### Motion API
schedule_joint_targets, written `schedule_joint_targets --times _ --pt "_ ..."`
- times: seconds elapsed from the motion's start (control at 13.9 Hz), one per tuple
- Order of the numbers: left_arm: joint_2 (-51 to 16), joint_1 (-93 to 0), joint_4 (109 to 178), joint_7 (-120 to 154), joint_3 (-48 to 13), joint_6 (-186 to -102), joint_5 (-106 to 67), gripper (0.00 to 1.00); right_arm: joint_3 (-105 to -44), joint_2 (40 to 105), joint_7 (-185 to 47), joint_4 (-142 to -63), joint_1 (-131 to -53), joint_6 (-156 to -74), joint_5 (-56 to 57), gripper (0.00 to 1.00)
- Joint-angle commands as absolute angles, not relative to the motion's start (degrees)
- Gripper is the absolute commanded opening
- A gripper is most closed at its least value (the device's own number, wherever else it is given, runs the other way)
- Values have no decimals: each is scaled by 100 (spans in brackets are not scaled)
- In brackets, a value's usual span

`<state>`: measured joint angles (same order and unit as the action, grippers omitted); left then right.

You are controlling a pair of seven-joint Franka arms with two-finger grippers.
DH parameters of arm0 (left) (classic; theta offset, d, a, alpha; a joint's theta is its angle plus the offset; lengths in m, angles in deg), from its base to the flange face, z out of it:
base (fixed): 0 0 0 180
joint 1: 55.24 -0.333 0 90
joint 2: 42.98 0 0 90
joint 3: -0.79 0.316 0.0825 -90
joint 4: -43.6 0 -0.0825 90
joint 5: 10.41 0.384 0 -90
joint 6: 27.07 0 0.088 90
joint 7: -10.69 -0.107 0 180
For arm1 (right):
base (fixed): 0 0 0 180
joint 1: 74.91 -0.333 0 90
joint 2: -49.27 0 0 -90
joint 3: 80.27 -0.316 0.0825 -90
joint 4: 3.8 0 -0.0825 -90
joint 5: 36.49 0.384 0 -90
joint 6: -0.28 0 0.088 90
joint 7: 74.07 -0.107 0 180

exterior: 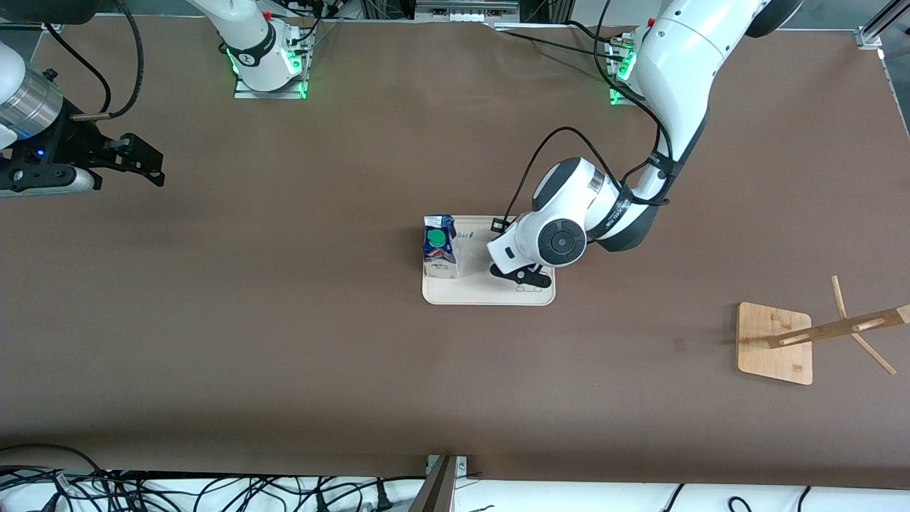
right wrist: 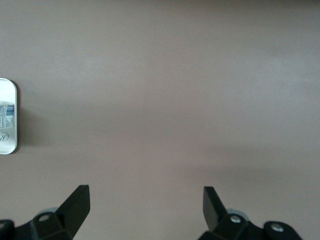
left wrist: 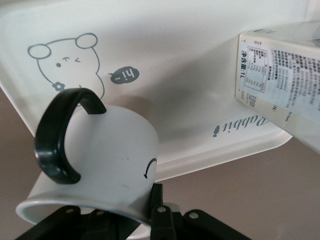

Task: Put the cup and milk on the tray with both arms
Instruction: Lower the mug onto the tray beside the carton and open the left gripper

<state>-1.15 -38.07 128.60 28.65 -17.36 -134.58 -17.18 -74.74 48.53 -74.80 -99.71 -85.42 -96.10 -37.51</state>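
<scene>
In the front view, the tray (exterior: 469,291) lies near the middle of the frame on the brown table (exterior: 284,320). The milk (exterior: 439,245) stands upright on the tray, at the tray's end toward the right arm. The left arm (exterior: 675,92) comes down from the upper right of the frame, and its wrist hangs over the tray's other end. The left gripper (exterior: 525,278) is low over that end of the tray, and the wrist hides most of it. The cup cannot be made out in this view. At the upper left edge of the frame the right gripper (exterior: 146,165) is in the air over bare table, well apart from the tray; the right arm waits there. A wooden rack (exterior: 778,343) lies at the lower right of the frame.

In the left wrist view, the cup (left wrist: 95,160) fills the lower left of the frame. The left gripper (left wrist: 150,212) holds it by the rim, its black handle (left wrist: 57,135) and a part of the black face visible. Under the cup is the tray (left wrist: 190,55) with the rabbit drawing (left wrist: 65,65). The milk (left wrist: 280,75) stands on the tray at the right of the frame.

In the right wrist view, the right gripper (right wrist: 145,207) is wide open and empty over the table. A corner of the tray (right wrist: 9,120) shows at the left edge.
</scene>
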Motion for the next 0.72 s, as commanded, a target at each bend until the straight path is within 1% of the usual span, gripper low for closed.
schedule_joint_targets --times 0.0,0.36,0.51,0.58,0.65 --pt "-18 -3696 12648 2906 -1679 -13456 -1595 0 -7491 4874 -7495 -9881 -8510 -9517 -3807 100" --pt "114 -3652 12657 2862 -1662 -13772 -1586 0 -7491 4874 -7504 -9881 -8510 -9517 -3807 100" --pt "140 -3652 12666 2809 -1583 -13834 -1604 23 -7491 4874 -7495 -9881 -8510 -9517 -3807 100" --pt "149 -3652 12666 2809 -1582 -13895 -1604 47 -7491 4874 -7504 -9881 -8510 -9517 -3807 100" --pt "150 -3652 12675 2792 -1582 -14009 -1586 99 -7491 4874 -7495 -9881 -8510 -9517 -3807 100"
